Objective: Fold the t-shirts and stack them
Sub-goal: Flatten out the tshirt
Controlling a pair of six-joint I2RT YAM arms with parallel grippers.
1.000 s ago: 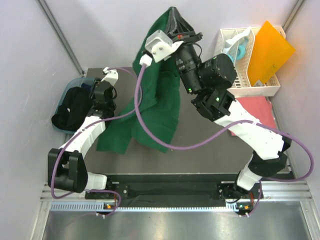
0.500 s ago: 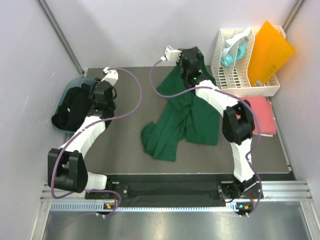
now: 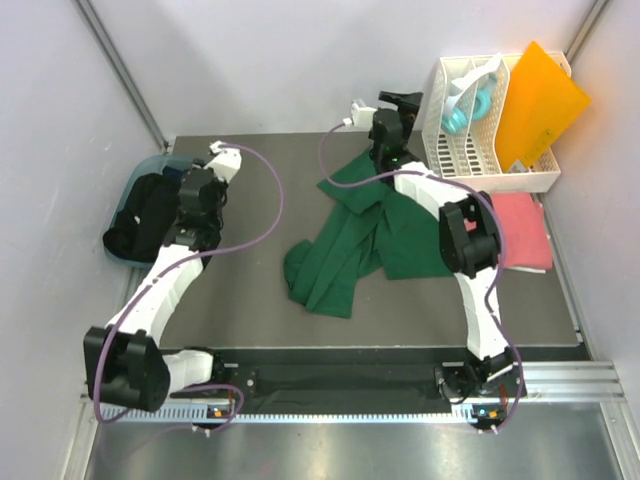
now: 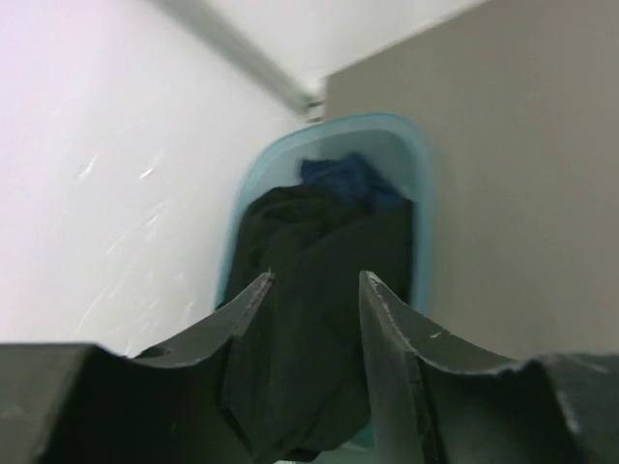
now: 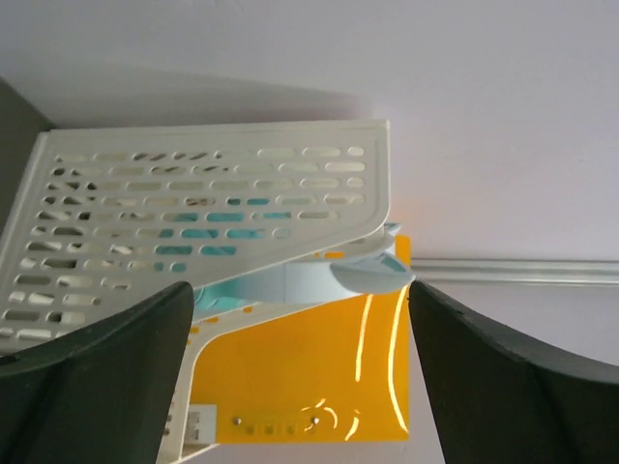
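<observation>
Spreading step, I judge: the right gripper (image 3: 399, 100), wide and empty beside the white rack (image 3: 468, 160), should next grasp the crumpled green t-shirt (image 3: 362, 235).

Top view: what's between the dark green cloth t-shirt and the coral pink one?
The right arm's black elbow section; shows in the top view.

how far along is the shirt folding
Done: the coral pink shirt looks folded at the right edge. In hand: nothing; the right pincer is open beyond the green shirt, which lies rumpled mid-table; the left pincer is open facing the tub. To do: fold green, dark shirts in the tub.
</observation>
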